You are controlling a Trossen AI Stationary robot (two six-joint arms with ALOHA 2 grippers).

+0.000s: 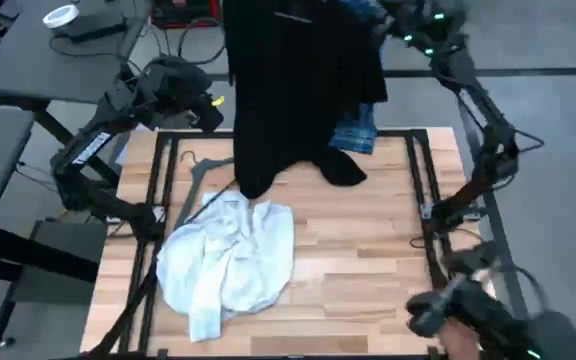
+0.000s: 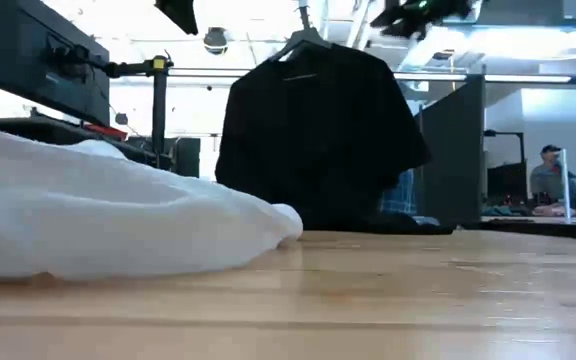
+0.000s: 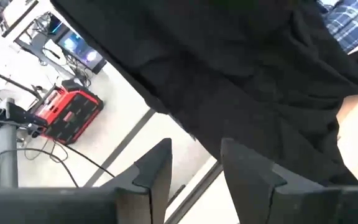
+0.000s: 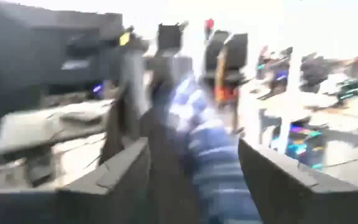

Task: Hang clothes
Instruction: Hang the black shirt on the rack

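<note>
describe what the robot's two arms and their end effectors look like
Both arms are dark, slim, jointed links with bulkier joint housings. The left arm's end effector carries a small yellow mark; the right arm's end effector shows green lights near its wrist. Up close, the fingers are flat, dark, matte wedges with angular tips.

My right wrist view smears with motion blur; bright ceiling glare washes the low view's background.

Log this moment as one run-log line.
black top: hung | plaid shirt: behind it | white top: on table | right hand: open | left hand: open, empty
</note>
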